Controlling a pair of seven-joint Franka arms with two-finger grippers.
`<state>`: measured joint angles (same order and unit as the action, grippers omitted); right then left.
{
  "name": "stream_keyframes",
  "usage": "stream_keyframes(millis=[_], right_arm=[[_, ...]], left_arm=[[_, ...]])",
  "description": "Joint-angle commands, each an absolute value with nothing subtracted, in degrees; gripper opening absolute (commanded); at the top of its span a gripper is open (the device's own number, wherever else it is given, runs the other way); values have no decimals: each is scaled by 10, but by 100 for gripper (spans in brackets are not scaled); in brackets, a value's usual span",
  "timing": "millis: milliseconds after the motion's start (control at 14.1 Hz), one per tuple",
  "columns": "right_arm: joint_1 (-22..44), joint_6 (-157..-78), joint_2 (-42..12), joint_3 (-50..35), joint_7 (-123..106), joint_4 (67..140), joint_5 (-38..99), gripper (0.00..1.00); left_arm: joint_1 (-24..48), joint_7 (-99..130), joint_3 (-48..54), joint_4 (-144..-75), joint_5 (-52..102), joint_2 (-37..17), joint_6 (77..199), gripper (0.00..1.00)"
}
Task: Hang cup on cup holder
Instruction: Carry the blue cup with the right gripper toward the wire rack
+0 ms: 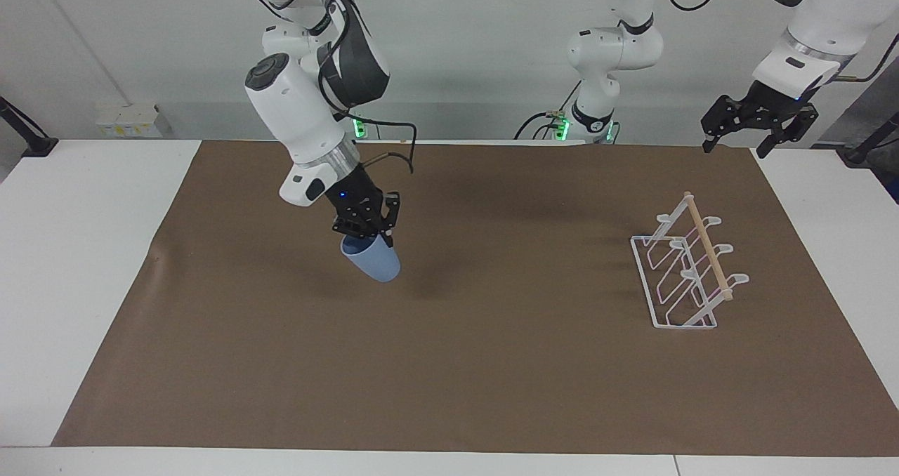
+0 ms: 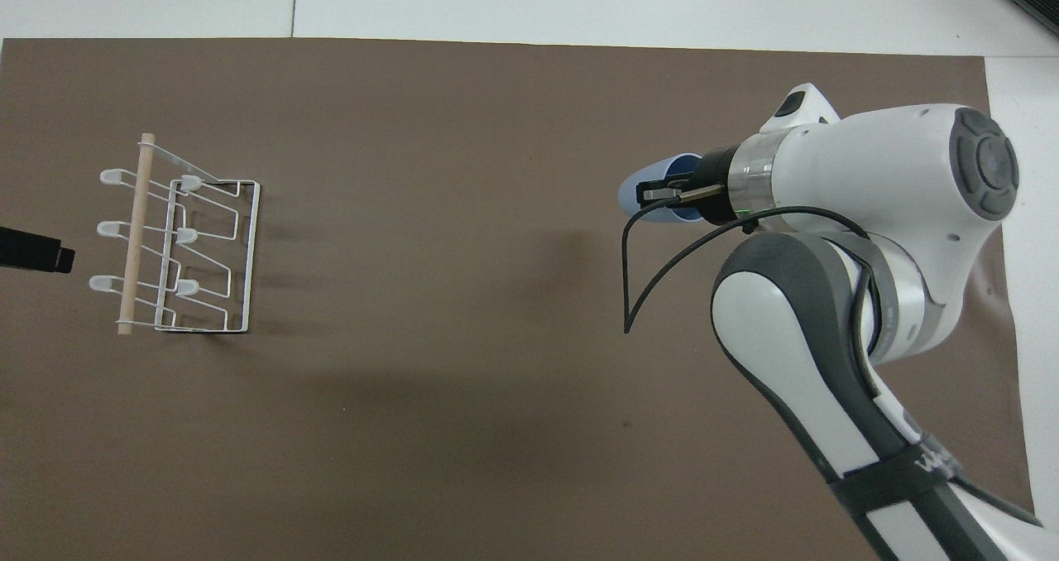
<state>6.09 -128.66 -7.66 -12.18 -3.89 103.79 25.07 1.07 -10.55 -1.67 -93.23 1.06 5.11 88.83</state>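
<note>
Clamped on the rim of one light-blue cup (image 1: 373, 261), the right gripper (image 1: 363, 227) holds it tilted in the air over the brown mat (image 1: 449, 364), mouth up toward the wrist and base slanting down toward the left arm's end. Seen overhead, the cup (image 2: 654, 199) pokes out at the nine o'clock side of the right gripper (image 2: 672, 194), clear of the mat (image 2: 463, 429) below.

One cup holder (image 1: 686, 272) stands on the mat toward the left arm's end of the table, well apart from the cup. From overhead the cup holder (image 2: 178, 251) lies at about nine o'clock from the cup and shows six white looped prongs in two rows of three, with one wooden dowel along its top.

Spread wide and holding nothing, the left gripper (image 1: 758, 119) waits in the air over the mat's edge at the left arm's end.
</note>
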Motion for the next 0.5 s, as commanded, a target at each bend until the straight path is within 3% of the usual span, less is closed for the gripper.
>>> stream_keyframes(millis=[0, 426], right_arm=[[56, -1297, -78, -154, -41, 1031, 328, 0], [166, -1420, -77, -163, 51, 1031, 505, 0]], left_arm=[[-7, -102, -25, -938, 0, 63, 875, 100], [-4, -111, -19, -954, 6, 77, 856, 100]])
